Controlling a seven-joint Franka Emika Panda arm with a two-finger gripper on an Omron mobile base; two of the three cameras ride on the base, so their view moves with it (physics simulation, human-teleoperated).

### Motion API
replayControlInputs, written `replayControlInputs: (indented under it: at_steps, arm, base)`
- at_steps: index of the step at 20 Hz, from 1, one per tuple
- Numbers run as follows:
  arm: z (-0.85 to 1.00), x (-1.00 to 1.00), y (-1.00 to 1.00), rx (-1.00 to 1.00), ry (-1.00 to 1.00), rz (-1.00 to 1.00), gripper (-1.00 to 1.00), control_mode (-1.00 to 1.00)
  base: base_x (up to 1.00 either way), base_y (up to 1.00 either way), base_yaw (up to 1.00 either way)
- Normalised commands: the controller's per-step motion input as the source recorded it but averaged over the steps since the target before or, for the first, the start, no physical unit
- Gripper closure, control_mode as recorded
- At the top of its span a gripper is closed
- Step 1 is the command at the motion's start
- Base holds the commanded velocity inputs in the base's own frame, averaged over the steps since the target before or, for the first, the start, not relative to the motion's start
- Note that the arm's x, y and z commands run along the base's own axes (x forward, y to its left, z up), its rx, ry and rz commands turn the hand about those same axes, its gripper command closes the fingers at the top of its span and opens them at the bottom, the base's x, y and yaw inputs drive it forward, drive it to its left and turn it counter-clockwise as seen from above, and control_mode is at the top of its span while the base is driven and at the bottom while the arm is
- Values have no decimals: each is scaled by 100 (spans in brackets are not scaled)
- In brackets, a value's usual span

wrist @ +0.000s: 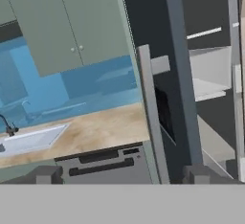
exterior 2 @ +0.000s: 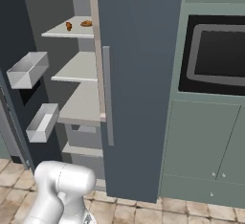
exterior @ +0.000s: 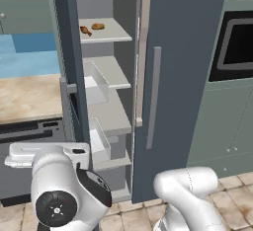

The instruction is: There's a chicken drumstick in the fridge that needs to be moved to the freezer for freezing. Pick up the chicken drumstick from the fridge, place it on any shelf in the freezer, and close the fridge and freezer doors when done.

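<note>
The chicken drumstick [exterior: 85, 29] [exterior 2: 68, 26] lies on an upper white shelf [exterior: 116, 33] of the open left-hand compartment, the freezer. A golden-brown bun-like item [exterior: 98, 26] sits just beside it. The freezer door [exterior: 69, 52] [wrist: 148, 113] stands swung out to the left, and its inner side carries clear bins [exterior 2: 27, 69]. The right-hand fridge door [exterior: 183, 77] [exterior 2: 139, 74] covers the fridge half and hides its interior. My gripper [wrist: 122, 176] is open with nothing between its fingers. It faces the freezer door's outer edge and black panel [wrist: 162, 113] from some distance.
A wooden counter [exterior: 29, 96] with a sink [wrist: 28, 139] and a dishwasher [exterior: 29, 129] lie left of the freezer door. A black built-in oven [exterior 2: 217, 55] and pale green cabinets [exterior 2: 201, 141] stand to the right of the unit. Tiled floor lies in front.
</note>
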Motion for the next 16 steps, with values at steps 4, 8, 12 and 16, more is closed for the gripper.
replayControlInputs:
  at_steps: [4,8,12,16]
  arm:
    - [-23,54,0,-14,0,0,-100,-100]
    - [-19,47,0,-26,0,0,-100,-100]
    - [-24,23,14,-26,-1,-4,-100,-100]
    - [-44,18,3,-5,0,-9,-100,-100]
  base:
    - [0,0,0]
    - [0,0,0]
    - [0,0,0]
    - [0,0,0]
